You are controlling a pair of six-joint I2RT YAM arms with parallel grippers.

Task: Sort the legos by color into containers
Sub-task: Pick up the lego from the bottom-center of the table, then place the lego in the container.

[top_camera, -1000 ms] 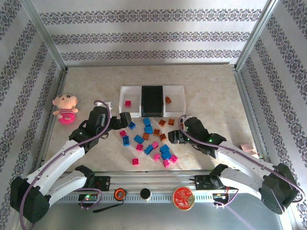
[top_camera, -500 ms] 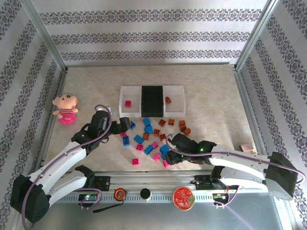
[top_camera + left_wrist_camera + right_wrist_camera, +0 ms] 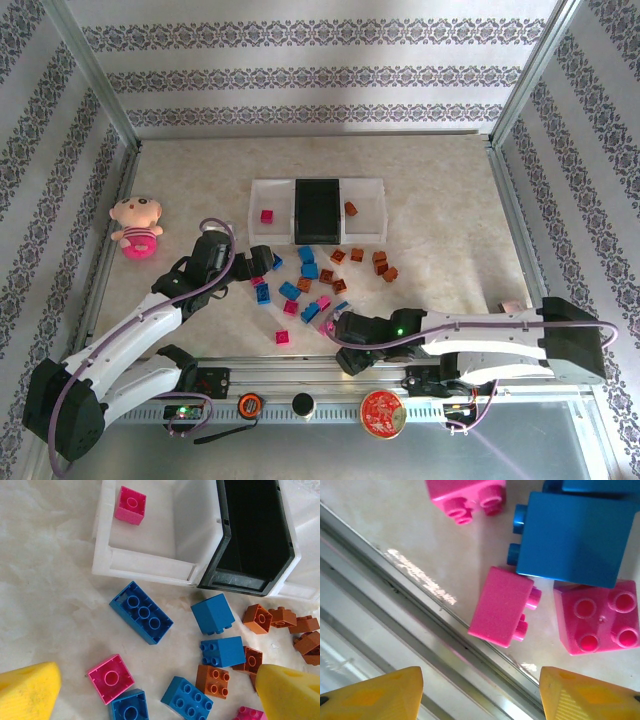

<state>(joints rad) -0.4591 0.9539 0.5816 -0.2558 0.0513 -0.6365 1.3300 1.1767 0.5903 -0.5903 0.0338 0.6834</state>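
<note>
Pink, blue and orange legos [image 3: 310, 285] lie scattered on the table in front of the containers. The left white tray [image 3: 258, 200] holds one pink brick [image 3: 267, 216]. The black middle tray [image 3: 318, 238] looks bare, and the right white tray [image 3: 372, 212] holds one orange brick [image 3: 351, 209]. My left gripper [image 3: 262, 262] hovers open at the pile's left edge, with a pink brick [image 3: 110, 678] and blue bricks [image 3: 189, 702] below its jaws [image 3: 157, 695]. My right gripper [image 3: 340, 328] is open and low at the near edge, holding nothing. A pink brick [image 3: 500, 605] lies on its side just ahead of it [image 3: 480, 695].
A metal rail [image 3: 395, 605] runs along the near table edge right under the right gripper. A pink plush doll [image 3: 135, 227] sits at the far left. A small pink item [image 3: 510, 305] lies by the right wall. The right arm [image 3: 470, 330] stretches along the front edge.
The right arm swung left and toward the near edge, ending at the pink bricks by the rail, and its jaws narrowed somewhat. The left gripper edged slightly toward the pile.
</note>
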